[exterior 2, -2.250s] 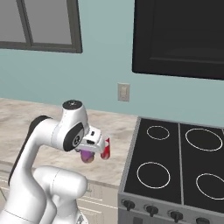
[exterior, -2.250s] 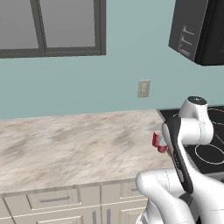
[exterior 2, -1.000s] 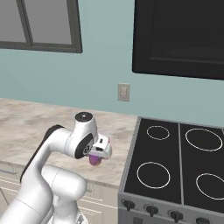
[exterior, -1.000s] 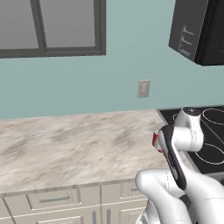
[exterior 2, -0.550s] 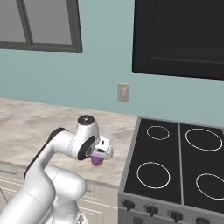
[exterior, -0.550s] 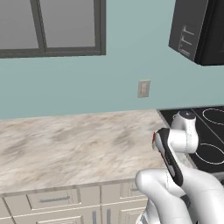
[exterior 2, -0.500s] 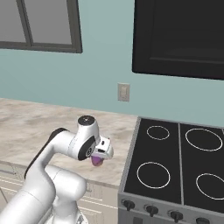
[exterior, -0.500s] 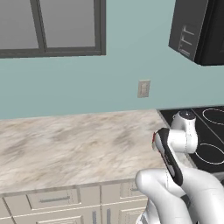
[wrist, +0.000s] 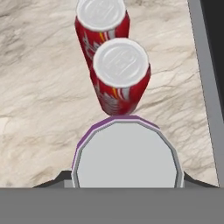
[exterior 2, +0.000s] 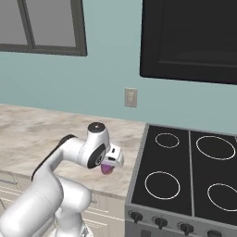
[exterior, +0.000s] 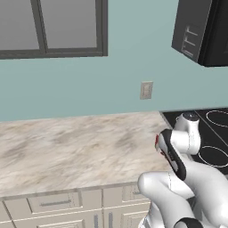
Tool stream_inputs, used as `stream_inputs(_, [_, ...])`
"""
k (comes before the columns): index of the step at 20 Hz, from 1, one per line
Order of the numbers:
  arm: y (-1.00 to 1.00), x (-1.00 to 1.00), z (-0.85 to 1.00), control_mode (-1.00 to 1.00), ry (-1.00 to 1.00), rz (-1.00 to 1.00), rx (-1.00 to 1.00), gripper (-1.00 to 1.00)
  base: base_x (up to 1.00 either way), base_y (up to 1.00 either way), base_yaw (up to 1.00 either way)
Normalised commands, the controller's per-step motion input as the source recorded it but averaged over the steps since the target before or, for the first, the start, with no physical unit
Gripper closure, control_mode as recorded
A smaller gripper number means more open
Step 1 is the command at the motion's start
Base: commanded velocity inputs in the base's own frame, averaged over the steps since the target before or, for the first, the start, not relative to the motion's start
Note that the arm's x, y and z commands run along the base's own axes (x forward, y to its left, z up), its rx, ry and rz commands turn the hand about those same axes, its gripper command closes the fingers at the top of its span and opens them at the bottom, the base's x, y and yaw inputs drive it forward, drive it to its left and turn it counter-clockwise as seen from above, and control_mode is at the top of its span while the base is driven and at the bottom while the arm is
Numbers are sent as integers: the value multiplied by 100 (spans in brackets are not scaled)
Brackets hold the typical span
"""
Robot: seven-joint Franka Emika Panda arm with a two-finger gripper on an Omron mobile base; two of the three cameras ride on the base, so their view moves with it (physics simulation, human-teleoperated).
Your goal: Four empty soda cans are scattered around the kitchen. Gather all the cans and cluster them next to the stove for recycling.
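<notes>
- Hand view, nearest: I see the purple can [wrist: 127, 155] seated in the gripper [wrist: 126, 183], silver top facing the cam, purple edge showing round its upper rim. Dark finger bits peek out either side at the bottom, so gripper's closed on that can, jaws about half-wide.
- Right base view: same purple can [exterior 2: 107, 169] shows as a small purple blob under the gripper [exterior 2: 110, 165], low over the counter [exterior 2: 37, 127], near the counter's stove-side end.
- Next out in hand view: red can [wrist: 120, 76] upright on the counter [wrist: 39, 87], just past the purple one, silver top up.
- Behind it: 2nd red can [wrist: 101, 27], also upright, right next to the 1st; can't tell if they touch.
- Stove edge [wrist: 205, 74] runs down the right of hand view, grey rim w/ black glass beyond; both red cans sit near it on the marble.
- Left base view: a sliver of red [exterior: 156, 141] peeks beside the arm's forearm, close to the stove [exterior: 213, 133]. Can't tell which red can it is.
- Right base view: stove [exterior 2: 185, 176] w/ white ring burners, knobs along the front.
- Farther: wall outlet [exterior 2: 131, 97] on the teal wall, microwave [exterior 2: 190, 39] above the stove, window [exterior: 49, 26] over the counter.
</notes>
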Motion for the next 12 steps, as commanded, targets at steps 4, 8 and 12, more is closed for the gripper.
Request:
stream_inputs(4, [-4, 13, -7, -100, 0, 0, 0, 100, 0, 0, 0])
stream_inputs(8, [0, 10, -4, -100, 1, 0, 0, 100, 0, 0, 0])
stream_inputs(12, [0, 0, -8, -100, 4, 0, 0, 100, 0, 0, 0])
